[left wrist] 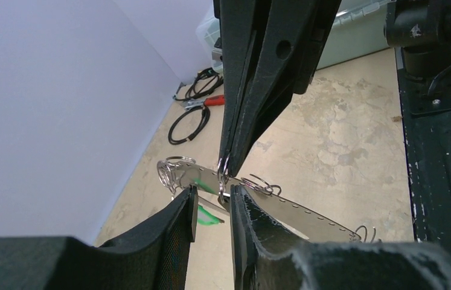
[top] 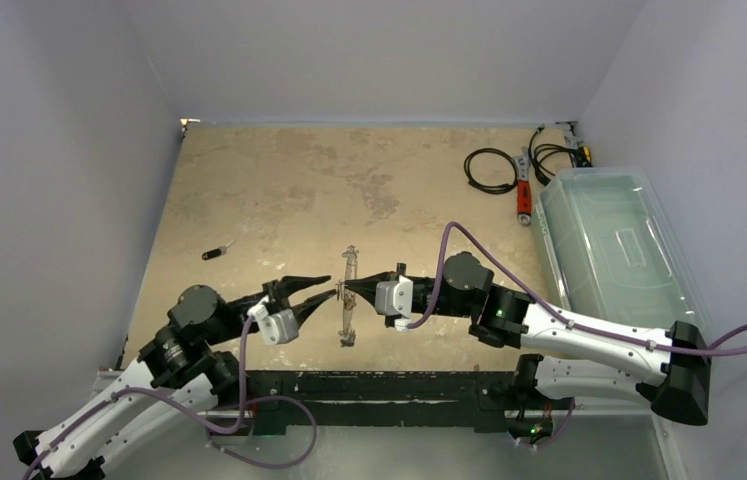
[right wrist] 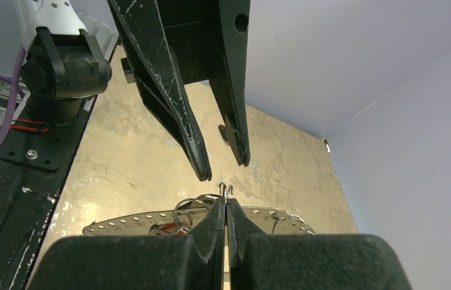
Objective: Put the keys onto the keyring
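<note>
The keyring (top: 349, 300) is held upright on edge above the table between both grippers. Its flat perforated crescent shows in the left wrist view (left wrist: 313, 216) and the right wrist view (right wrist: 120, 222), strung with split rings. My right gripper (top: 347, 288) is shut on a small split ring (right wrist: 225, 190) at the crescent's edge; it also shows in the left wrist view (left wrist: 223, 168). My left gripper (top: 329, 288) is open just left of the ring, its fingertips (left wrist: 189, 202) apart. A green-headed key (left wrist: 209, 217) shows in the gap; I cannot tell whether it is touched. A black-headed key (top: 214, 252) lies on the table, far left. A red tag (right wrist: 168, 230) hangs behind the crescent.
A clear plastic bin (top: 619, 240) stands along the right wall. A black coiled cable (top: 489, 170) and a red-handled tool (top: 524, 195) lie at the back right. A black mounting rail (top: 379, 385) runs along the table's near edge.
</note>
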Controlling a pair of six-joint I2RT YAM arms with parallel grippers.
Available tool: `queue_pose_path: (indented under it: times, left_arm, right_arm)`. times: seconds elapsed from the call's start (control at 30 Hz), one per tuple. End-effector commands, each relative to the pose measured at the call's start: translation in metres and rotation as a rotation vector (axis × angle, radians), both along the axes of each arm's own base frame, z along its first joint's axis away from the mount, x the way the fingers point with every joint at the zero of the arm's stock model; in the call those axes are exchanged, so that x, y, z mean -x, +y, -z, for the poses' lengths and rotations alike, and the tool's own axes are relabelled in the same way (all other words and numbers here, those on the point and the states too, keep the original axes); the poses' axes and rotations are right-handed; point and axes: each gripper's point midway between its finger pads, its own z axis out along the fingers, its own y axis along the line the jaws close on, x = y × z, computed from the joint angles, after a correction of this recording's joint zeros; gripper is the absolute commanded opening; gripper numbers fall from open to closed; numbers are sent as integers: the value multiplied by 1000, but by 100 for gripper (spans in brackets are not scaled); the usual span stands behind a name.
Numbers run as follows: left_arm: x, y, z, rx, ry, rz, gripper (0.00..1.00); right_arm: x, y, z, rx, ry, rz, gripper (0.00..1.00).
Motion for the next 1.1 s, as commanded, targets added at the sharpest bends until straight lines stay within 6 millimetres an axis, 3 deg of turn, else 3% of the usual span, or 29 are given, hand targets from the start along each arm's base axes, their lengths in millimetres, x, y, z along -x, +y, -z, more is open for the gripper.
queue_pose_path:
  times: [0.0,0.7,1.07]
  left_arm:
    - [3,-7,-4,11,5,40,27]
    - [5,-19,9,-37,30,107,23]
    - [5,-15,14,-61,20,96,20]
  right_arm:
    - [6,3,-24,-77,-25,-36,0]
    - [15,6,-25,-89,-28,-90,0]
    - [17,3,-29,-98,-32,-92,0]
